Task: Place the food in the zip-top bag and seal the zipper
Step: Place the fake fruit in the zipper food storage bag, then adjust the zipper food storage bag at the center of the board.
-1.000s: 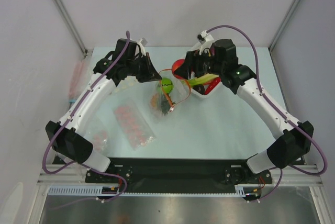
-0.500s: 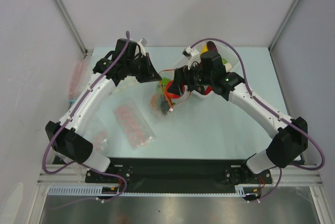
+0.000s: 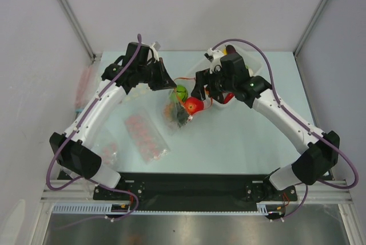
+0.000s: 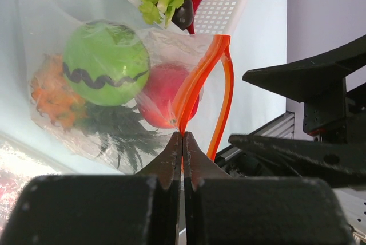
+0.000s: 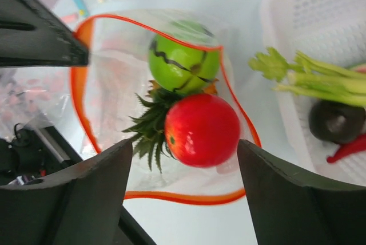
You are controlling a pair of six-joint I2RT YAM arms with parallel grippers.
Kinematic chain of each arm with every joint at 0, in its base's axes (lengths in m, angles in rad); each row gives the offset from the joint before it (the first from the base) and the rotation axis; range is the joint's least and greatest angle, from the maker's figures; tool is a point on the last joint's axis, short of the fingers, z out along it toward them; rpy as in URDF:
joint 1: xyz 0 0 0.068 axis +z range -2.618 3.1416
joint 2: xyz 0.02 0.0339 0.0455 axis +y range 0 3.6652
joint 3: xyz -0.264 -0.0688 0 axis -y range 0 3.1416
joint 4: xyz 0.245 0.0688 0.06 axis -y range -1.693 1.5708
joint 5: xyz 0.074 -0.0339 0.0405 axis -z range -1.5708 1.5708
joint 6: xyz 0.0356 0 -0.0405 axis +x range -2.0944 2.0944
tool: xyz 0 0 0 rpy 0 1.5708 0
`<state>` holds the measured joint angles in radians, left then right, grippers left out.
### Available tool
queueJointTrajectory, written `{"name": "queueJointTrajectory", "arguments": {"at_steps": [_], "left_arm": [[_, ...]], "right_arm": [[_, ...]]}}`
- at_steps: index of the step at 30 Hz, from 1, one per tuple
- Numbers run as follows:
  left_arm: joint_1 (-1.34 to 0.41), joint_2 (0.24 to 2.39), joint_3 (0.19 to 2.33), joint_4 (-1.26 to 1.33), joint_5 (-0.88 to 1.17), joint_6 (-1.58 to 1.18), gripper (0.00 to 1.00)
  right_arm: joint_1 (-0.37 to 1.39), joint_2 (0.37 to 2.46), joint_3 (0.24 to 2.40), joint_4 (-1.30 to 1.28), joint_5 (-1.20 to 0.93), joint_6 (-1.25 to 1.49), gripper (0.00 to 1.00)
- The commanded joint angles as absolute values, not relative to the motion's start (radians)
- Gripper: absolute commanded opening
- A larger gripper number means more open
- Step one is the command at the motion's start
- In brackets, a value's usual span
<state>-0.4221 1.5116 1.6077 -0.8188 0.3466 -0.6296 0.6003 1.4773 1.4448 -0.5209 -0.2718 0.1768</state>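
My left tool (image 4: pixel 183 142) is clamped shut on the zipper (image 4: pixel 201 76), pinching one edge of the zip-top bag (image 4: pixel 40 22), which lies on the surface (image 3: pixel 240 136). My right tool (image 5: pixel 182 150) hangs over the bag's gaping mouth, its fingers spread wide and gripping nothing. Below it the red fruit (image 5: pixel 203 130) sits just inside the mouth, on the pineapple (image 5: pixel 150 133) crown, right against the green fruit (image 5: pixel 183 64) deeper in. Beyond the bag a white basket (image 5: pixel 343 4) holds celery (image 5: pixel 320 82) and a red chili (image 5: pixel 349 147).
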Motion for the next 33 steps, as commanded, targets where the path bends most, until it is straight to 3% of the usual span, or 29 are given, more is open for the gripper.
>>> {"name": "queueJointTrajectory", "arguments": {"at_steps": [1, 6, 8, 18, 19, 20, 22, 23, 29, 33], "left_arm": [[-0.411, 1.496, 1.647, -0.796, 0.350, -0.647, 0.00], [-0.411, 1.499, 1.646, -0.795, 0.350, -0.646, 0.00], [-0.411, 1.499, 1.646, -0.799, 0.348, -0.646, 0.00], [-0.410, 1.497, 1.658, -0.811, 0.333, -0.638, 0.00], [-0.408, 1.497, 1.658, -0.810, 0.333, -0.638, 0.00], [-0.407, 1.496, 1.661, -0.811, 0.331, -0.638, 0.00], [-0.405, 1.496, 1.669, -0.821, 0.330, -0.635, 0.00], [-0.403, 1.496, 1.675, -0.828, 0.322, -0.632, 0.00], [-0.403, 1.493, 1.684, -0.876, 0.316, -0.612, 0.00], [-0.402, 1.474, 1.663, -0.887, 0.292, -0.611, 0.00]], "right_arm": [[0.597, 1.431, 1.456, -0.606, -0.152, 0.202, 0.78], [0.580, 1.434, 1.393, -0.612, -0.100, 0.233, 0.70], [0.555, 1.466, 1.416, -0.656, -0.098, 0.270, 0.63], [0.545, 1.608, 1.505, -0.686, -0.170, 0.295, 0.43], [0.545, 1.615, 1.509, -0.684, -0.178, 0.293, 0.38], [0.545, 1.615, 1.516, -0.687, -0.181, 0.291, 0.23], [0.545, 1.614, 1.537, -0.689, -0.184, 0.290, 0.03], [0.545, 1.603, 1.569, -0.681, -0.183, 0.288, 0.01], [0.568, 1.559, 1.735, -0.622, -0.193, 0.245, 0.00], [0.577, 1.545, 1.732, -0.594, -0.164, 0.248, 0.00]]}}
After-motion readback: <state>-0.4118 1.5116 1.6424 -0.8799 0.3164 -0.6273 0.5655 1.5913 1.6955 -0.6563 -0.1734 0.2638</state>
